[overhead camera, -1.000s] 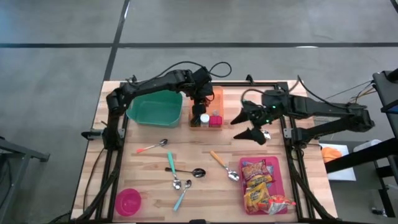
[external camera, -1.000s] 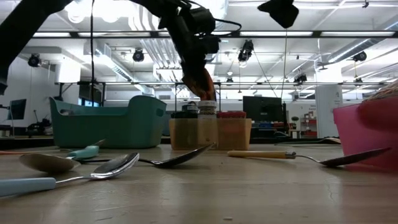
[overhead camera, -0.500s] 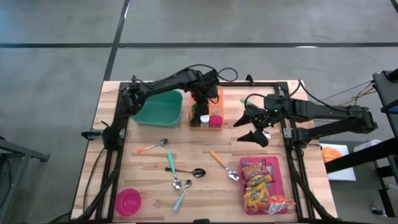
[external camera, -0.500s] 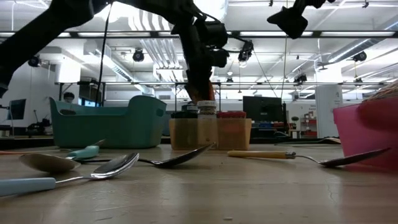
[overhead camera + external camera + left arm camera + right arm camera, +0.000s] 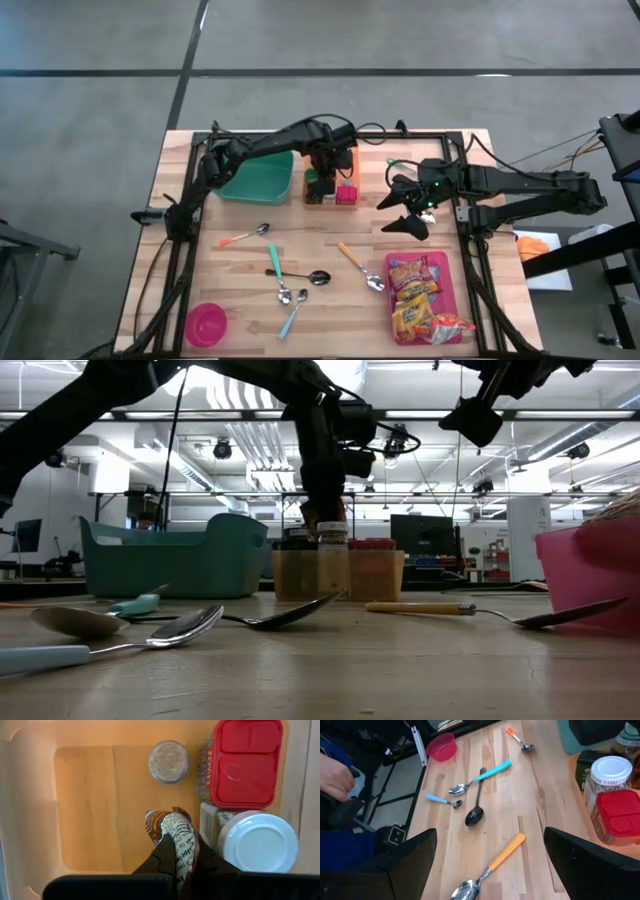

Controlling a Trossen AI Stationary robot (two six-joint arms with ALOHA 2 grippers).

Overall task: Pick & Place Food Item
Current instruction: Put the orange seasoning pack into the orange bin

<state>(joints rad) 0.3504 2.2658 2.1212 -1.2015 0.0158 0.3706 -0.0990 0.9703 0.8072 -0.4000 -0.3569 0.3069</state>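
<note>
Upper centre of the high view, over the orange plastic bin — our left tool [image 5: 176, 851] pinches a snack packet [image 5: 176, 832] by its crimped end; light, crinkly, slippery. Right tool [image 5: 408, 208] is spread wide, empty.

Even overhead light falls on the wooden tabletop [image 5: 250, 270], shadows soft and short. At table height, bright ceiling lamps [image 5: 330, 372] glare, arms turn to silhouettes, and the nearest spoons [image 5: 130, 632] blur.
</note>
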